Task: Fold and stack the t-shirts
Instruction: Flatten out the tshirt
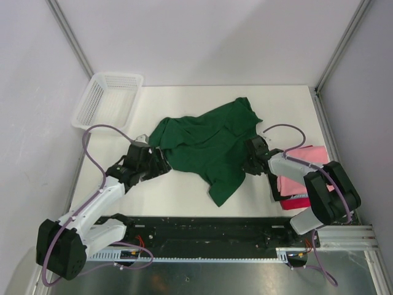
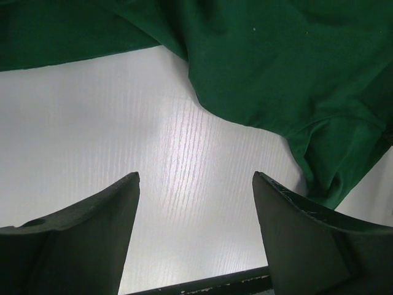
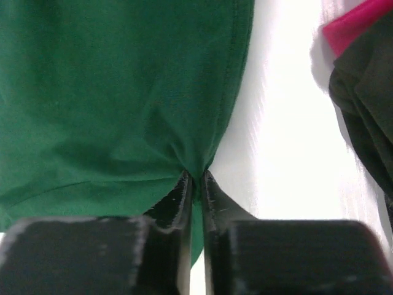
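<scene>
A large dark green t-shirt [image 1: 212,141] lies crumpled in the middle of the white table. My right gripper [image 1: 250,161] is shut on its right edge; the right wrist view shows the green cloth [image 3: 116,98] pinched between the fingers [image 3: 178,196]. My left gripper [image 1: 162,165] is open and empty, low over bare table just left of the shirt's lower left edge; the green cloth [image 2: 295,67] lies ahead of it in the left wrist view. A folded pink t-shirt [image 1: 301,167] lies on a red/magenta one [image 1: 297,202] at the right edge, under my right arm.
A white mesh basket [image 1: 107,98] stands at the back left corner. A black rail [image 1: 202,230] runs along the table's near edge. Grey walls close the sides and back. A magenta corner [image 3: 353,24] and dark cloth show in the right wrist view.
</scene>
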`<state>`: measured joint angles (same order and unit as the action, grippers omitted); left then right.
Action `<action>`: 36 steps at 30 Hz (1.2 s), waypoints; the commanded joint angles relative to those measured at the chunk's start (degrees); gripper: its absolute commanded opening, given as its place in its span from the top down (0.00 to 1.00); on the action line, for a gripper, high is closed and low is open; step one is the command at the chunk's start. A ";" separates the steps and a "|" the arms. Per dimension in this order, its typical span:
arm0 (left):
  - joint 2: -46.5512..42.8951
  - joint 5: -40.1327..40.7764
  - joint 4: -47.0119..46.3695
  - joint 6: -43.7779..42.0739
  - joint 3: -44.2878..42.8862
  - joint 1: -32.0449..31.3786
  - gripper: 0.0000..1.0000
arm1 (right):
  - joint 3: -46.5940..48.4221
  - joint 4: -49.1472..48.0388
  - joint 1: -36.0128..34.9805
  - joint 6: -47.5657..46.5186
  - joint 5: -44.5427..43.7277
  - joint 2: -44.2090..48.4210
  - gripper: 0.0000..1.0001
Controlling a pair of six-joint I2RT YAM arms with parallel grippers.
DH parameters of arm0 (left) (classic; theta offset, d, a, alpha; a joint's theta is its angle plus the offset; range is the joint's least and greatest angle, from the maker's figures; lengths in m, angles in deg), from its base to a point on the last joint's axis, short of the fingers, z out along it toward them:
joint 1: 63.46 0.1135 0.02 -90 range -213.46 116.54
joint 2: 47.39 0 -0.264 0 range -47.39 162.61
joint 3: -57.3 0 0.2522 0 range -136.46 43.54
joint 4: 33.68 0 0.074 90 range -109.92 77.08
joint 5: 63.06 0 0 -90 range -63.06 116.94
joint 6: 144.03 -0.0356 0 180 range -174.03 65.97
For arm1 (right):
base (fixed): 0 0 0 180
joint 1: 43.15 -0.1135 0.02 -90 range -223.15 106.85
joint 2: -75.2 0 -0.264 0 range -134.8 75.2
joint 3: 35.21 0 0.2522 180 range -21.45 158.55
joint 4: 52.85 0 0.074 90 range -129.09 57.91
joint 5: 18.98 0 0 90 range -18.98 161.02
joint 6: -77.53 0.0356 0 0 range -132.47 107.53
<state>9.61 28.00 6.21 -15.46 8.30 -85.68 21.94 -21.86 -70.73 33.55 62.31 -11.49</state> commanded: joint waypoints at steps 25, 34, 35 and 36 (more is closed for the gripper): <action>5.07 8.18 0.01 -3.66 -1.94 -1.73 0.33 | -3.34 10.68 19.05 -9.77 -3.35 11.18 1.00; 18.61 12.73 0.23 -7.50 -11.62 -12.32 0.36 | 0.30 10.88 14.84 -9.00 -3.13 9.27 1.00; 20.41 12.86 0.15 -7.39 -12.49 -12.76 0.36 | 0.47 10.84 14.39 -8.92 -3.05 9.14 1.00; 21.96 13.02 0.10 -7.33 -13.41 -13.07 0.37 | 0.60 10.78 13.95 -8.79 -2.97 9.02 1.00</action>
<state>26.76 37.86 7.22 -20.88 -0.95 -96.92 19.78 -10.69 -55.27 24.77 59.14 -1.70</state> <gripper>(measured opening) 0.637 0.031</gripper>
